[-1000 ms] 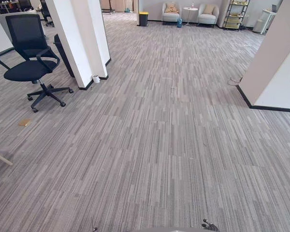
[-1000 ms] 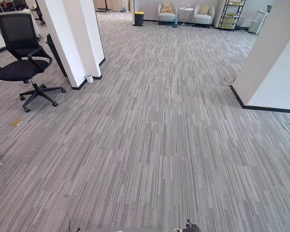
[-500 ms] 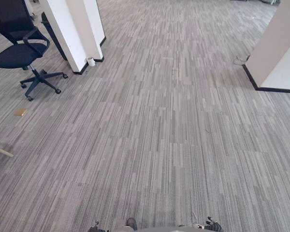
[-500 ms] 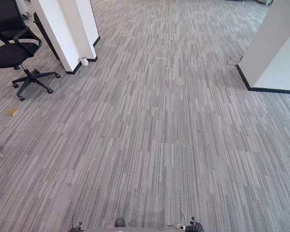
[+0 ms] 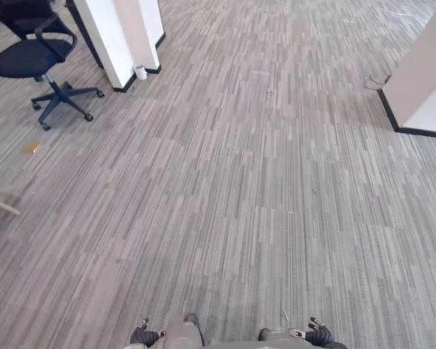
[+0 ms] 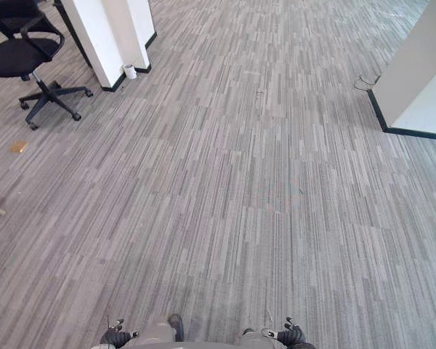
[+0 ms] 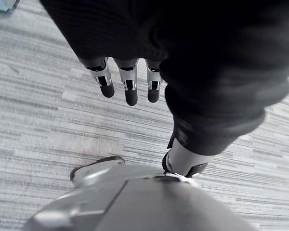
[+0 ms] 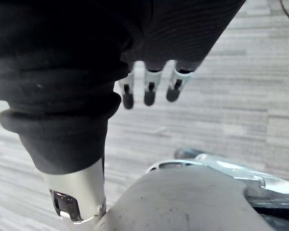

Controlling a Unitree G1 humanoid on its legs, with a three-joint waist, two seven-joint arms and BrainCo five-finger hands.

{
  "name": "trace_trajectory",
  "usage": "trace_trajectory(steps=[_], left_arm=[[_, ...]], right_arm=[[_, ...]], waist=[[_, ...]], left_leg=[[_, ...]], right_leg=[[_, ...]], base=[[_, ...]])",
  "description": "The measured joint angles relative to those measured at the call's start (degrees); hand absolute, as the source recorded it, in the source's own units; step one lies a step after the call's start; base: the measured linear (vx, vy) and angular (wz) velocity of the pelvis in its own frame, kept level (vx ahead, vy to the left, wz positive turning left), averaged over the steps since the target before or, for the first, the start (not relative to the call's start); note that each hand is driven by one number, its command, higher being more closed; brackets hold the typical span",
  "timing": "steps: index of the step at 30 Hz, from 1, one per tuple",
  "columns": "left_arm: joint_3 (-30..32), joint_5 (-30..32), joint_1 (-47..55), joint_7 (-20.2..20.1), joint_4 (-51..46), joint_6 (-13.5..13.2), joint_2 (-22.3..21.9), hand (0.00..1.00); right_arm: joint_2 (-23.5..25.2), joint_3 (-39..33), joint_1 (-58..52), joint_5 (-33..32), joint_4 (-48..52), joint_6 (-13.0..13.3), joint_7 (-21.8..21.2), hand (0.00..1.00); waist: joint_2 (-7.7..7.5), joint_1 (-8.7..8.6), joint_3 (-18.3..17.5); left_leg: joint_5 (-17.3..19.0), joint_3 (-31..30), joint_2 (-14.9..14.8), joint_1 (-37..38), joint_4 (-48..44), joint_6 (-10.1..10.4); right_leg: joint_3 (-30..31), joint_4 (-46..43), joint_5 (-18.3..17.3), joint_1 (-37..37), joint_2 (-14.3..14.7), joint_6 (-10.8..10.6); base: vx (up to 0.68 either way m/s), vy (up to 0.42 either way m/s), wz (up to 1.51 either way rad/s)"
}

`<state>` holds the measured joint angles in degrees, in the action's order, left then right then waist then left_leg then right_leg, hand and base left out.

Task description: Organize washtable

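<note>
Your left hand (image 7: 130, 89) and right hand (image 8: 149, 92) are hanging loose, fingers straight, gripping nothing, above the grey carpet (image 5: 240, 182).

Striped grey carpet (image 6: 240, 182) spreads wide. At its far left edge a black office chair (image 6: 16, 57) stands beside a white pillar (image 6: 94, 36), with a small white cup (image 6: 130, 71) at the pillar's base.

One black office chair (image 5: 29, 62) is standing far left. Two white pillars are showing: left pillar (image 5: 120, 33), right pillar (image 5: 425, 87). One small white cup (image 5: 140, 72) is sitting at the left pillar's base. One tan flat piece (image 5: 32, 147) is lying left. Two hands are hanging: left hand (image 7: 131, 91), right hand (image 8: 149, 94).
</note>
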<state>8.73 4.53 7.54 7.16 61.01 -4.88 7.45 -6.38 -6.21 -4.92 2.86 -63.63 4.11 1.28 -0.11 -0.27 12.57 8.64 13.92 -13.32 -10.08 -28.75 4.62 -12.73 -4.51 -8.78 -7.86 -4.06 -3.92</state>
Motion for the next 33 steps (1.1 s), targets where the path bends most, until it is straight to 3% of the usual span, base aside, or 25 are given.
trace_trajectory(steps=[2,4,5,7,8,9,11,12,13,14,15,16,17,18,20,21,22,24,26,27,29,30,31,32,33], left_arm=[[0.37,0.02,0.32,0.15,0.0,0.07,-0.32,0.0],[0.17,0.04,1.16,-0.88,-0.1,0.04,-0.98,0.0],[0.17,0.05,1.59,-1.04,-0.05,0.1,-2.07,0.0],[0.75,0.04,2.01,-1.03,0.4,0.15,-4.08,0.0],[0.95,0.02,2.08,-0.98,0.3,-0.06,-4.38,0.0],[1.31,0.04,2.15,-1.09,-0.08,-0.09,-2.88,0.0],[3.41,0.06,2.73,-1.86,-0.3,0.08,-2.69,0.0],[3.7,0.04,3.13,-2.07,-0.19,0.13,-1.92,0.0],[3.68,0.05,3.5,-2.08,-0.19,0.15,-1.42,0.0],[3.8,0.03,3.64,-2.08,-0.17,0.15,-1.23,0.0],[3.92,0.03,3.67,-2.07,-0.18,0.13,-1.04,0.0],[3.84,0.02,3.55,-2.1,-0.27,0.13,-0.94,0.0],[3.08,-0.02,3.66,-2.09,-0.6,0.14,-0.69,0.0],[2.69,-0.19,3.74,-2.1,-0.63,0.15,-0.54,0.0],[1.99,-0.42,3.23,-2.05,-0.71,0.19,-0.43,0.0],[1.99,-0.37,3.03,-2.06,-0.71,0.19,-0.43,0.0],[2.02,-0.3,2.44,-2.06,-0.72,0.18,-0.58,0.0],[2.1,0.74,1.13,-2.07,-0.79,0.19,-1.24,0.0],[2.1,1.35,-0.34,-2.03,-1.03,0.14,-2.57,0.0],[2.29,1.79,-0.78,-2.0,-1.76,0.1,-3.15,0.0],[3.53,1.88,-0.8,-2.0,-2.48,0.05,-3.77,0.0],[4.39,1.95,-1.21,-1.98,-2.24,0.21,-4.75,0.0],[4.66,2.09,-1.35,-2.05,-2.07,0.19,-5.03,0.0],[4.37,2.73,-2.08,-2.11,-1.8,0.21,-6.07,0.0],[4.29,2.85,-2.13,-2.23,-1.87,0.03,-7.33,0.0]], right_arm=[[-0.27,0.05,0.16,0.02,-0.01,-0.14,-0.06,0.0],[-0.88,0.42,1.03,0.04,-0.03,-0.33,-0.21,0.0],[-1.79,0.66,1.47,0.2,0.08,-0.21,-0.3,0.0],[-3.56,0.83,2.11,0.52,0.09,-0.25,-0.28,0.0],[-4.09,0.58,2.35,0.73,0.04,-0.33,-0.28,0.0],[-2.13,-0.02,1.7,1.27,-0.22,-0.3,-0.3,0.0],[-1.19,-0.69,1.63,1.94,0.07,-0.34,-0.36,0.0],[-0.53,-1.05,0.85,2.06,-0.18,-0.34,-0.31,0.0],[0.1,-1.1,0.21,2.05,-0.29,-0.31,-0.33,0.0],[1.0,-1.78,-0.46,1.96,-0.25,-0.16,-0.38,0.0],[1.04,-1.98,-0.46,1.97,-0.21,-0.07,-0.41,0.0],[1.08,-2.08,-0.45,1.97,-0.17,0.08,-0.53,0.0],[1.11,-2.28,-0.42,2.05,-0.2,0.01,-0.77,0.0],[1.09,-2.48,-0.51,2.07,-0.25,-0.01,-1.11,0.0],[0.98,-2.39,-0.46,2.21,-0.02,0.05,-1.61,0.0],[0.97,-2.41,-0.47,2.2,0.29,0.22,-1.62,0.0],[0.88,-2.43,-0.5,2.19,1.13,0.34,-1.6,0.0],[0.77,-3.25,-1.37,2.13,4.51,0.36,-1.57,0.0],[0.65,-4.61,-2.66,2.02,7.51,0.36,-1.48,0.0],[0.78,-5.05,-3.51,2.0,8.46,-0.16,-1.45,0.0],[1.21,-5.01,-4.32,2.03,8.84,-0.58,-1.32,0.0],[0.9,-5.19,-4.35,2.0,8.82,-0.74,-1.31,0.0],[0.98,-5.65,-4.42,2.0,8.82,-0.67,-1.3,0.0],[0.69,-6.86,-4.2,2.01,8.84,-0.61,-1.47,0.0],[0.33,-7.3,-4.38,1.99,8.32,-0.63,-1.5,0.0]], waist=[[-0.81,1.28,0.61],[-0.39,1.71,0.64],[0.51,2.6,0.78],[4.04,4.63,0.62],[3.95,4.56,0.78],[0.46,4.57,0.69],[-0.24,4.18,0.27],[-1.87,4.43,-0.76],[-2.92,4.34,-1.9],[-4.14,4.3,-3.07],[-4.35,4.14,-3.24],[-4.54,3.77,-3.27],[-4.61,3.57,-3.26],[-3.94,3.33,-2.93],[-3.87,2.47,-2.8],[-3.79,2.23,-2.78],[-3.32,1.59,-2.69],[-1.86,0.81,-2.42],[0.36,0.8,-2.34],[0.92,0.91,-2.25],[0.44,0.85,-2.53],[0.6,0.68,-3.25],[0.88,0.73,-3.41],[2.31,0.69,-3.25],[3.06,-0.07,-3.91]], left_leg=[[-0.97,0.15,-0.8,-3.58,-6.76,1.18],[-0.28,-3.71,4.5,-4.71,-0.57,1.43],[-0.55,-6.35,7.51,-5.39,6.34,1.64],[-4.15,-6.94,8.01,-5.16,13.58,-0.44],[-3.93,-6.54,7.89,-6.1,12.76,-1.62],[-0.97,-5.27,9.68,-7.6,8.54,-2.81],[3.85,-5.26,9.72,-9.84,0.31,-4.31],[6.01,-4.42,11.1,-9.29,-1.62,-6.09],[7.34,-4.07,11.83,-8.8,-1.54,-6.17],[9.02,-3.25,13.16,-7.34,-1.3,-6.72],[9.37,-3.0,13.62,-6.37,-1.17,-6.77],[10.47,-3.0,14.44,-3.99,-1.03,-7.81],[12.05,-3.43,15.14,-0.64,-0.14,-9.05],[12.44,-3.72,15.43,1.36,0.75,-9.37],[13.58,-5.5,15.45,9.91,5.15,-10.3],[13.61,-5.87,15.15,11.66,6.46,-10.26],[13.51,-6.3,14.05,14.68,8.47,-9.67],[13.69,-6.31,11.53,18.8,10.36,-8.6],[14.6,-7.23,9.15,21.91,11.48,-6.93],[15.04,-7.81,8.34,23.96,12.47,-6.0],[16.28,-9.53,7.44,27.88,12.51,-3.39],[16.11,-10.91,6.12,29.65,11.77,-2.12],[14.67,-11.43,5.84,30.2,11.51,0.33],[10.19,-12.93,4.6,31.44,10.92,2.71],[3.56,-14.82,4.1,31.79,9.45,2.61]], right_leg=[[0.88,-0.32,-0.7,-0.96,0.0,0.71],[2.24,-0.38,-0.78,0.27,-1.19,0.83],[4.38,0.23,-0.75,1.81,-1.35,0.94],[6.67,1.68,-0.68,2.79,0.37,0.01],[6.6,-4.36,-1.83,4.91,0.71,-0.27],[6.58,-6.17,-5.61,3.6,-1.09,0.76],[7.56,-8.55,-9.74,3.31,-1.83,-0.12],[8.36,-11.64,-12.42,3.93,-3.5,-1.14],[8.61,-13.82,-13.29,3.98,-4.39,-1.97],[10.74,-22.99,-13.97,7.8,-5.85,-2.66],[12.1,-28.71,-13.31,9.84,-6.21,-3.72],[13.29,-39.54,-9.63,13.84,-7.0,-6.21],[13.0,-48.8,-3.02,16.65,-7.94,-5.27],[12.74,-52.6,-2.05,17.7,-8.22,-4.39],[9.01,-57.36,-6.89,21.23,-7.42,-0.44],[7.87,-56.52,-8.25,22.6,-6.86,0.14],[5.51,-51.98,-9.32,25.46,-5.37,1.58],[3.65,-38.82,-8.66,29.72,-3.35,1.95],[4.52,-25.93,-4.07,32.56,-2.7,1.9],[6.85,-16.93,0.32,33.01,-2.33,1.53],[7.37,-9.7,4.62,32.99,-2.46,2.17],[7.55,-13.08,13.73,32.86,-2.54,1.89],[7.13,-16.96,15.48,33.52,-2.88,2.38],[6.32,-24.61,12.46,34.6,-3.04,0.57],[5.54,-29.92,9.77,34.64,-2.71,1.7]], base=[[-0.08,-0.069,-0.03],[-0.02,0.049,-0.28],[0.03,0.125,-0.84],[0.1,0.101,-0.86],[0.23,0.016,-0.38],[0.23,-0.005,-0.24],[0.22,0.051,-0.21],[0.19,0.132,-0.18],[0.31,0.102,-0.18],[0.31,0.058,-0.06],[0.5,0.111,-0.02],[0.48,0.16,0.08],[0.51,0.146,0.15],[0.46,0.072,0.23],[0.46,0.017,0.23],[0.44,-0.033,0.28],[0.37,-0.05,0.35],[0.54,-0.085,0.43],[0.61,-0.117,0.49],[0.6,-0.148,0.48],[0.69,-0.252,0.42],[0.75,-0.306,0.4],[0.77,-0.336,0.41],[0.75,-0.314,0.39],[0.73,-0.321,0.35]])
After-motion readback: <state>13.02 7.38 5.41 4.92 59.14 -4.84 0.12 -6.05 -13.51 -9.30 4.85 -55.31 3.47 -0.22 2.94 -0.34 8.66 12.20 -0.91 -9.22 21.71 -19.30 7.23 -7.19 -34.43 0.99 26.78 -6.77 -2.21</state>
